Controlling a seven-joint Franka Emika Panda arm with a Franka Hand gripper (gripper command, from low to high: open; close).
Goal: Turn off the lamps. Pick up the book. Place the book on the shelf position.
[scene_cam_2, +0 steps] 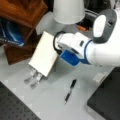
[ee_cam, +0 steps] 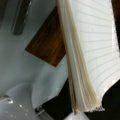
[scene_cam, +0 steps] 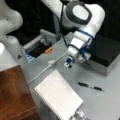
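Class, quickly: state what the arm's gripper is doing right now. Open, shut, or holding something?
Gripper: above the table near the book, holding nothing visible; it is open.

Lab: optical breadboard, robot arm

Book pale grey-white, fine speckle; wrist view shows faint ruled lines on its cover and cream page edges. Shelf dark reddish-brown wood grain. Bench light grey. Pen black (silver mid-section). Arm white with grey caps, blue trim near the hand. Box black, grey base. Lamp white.
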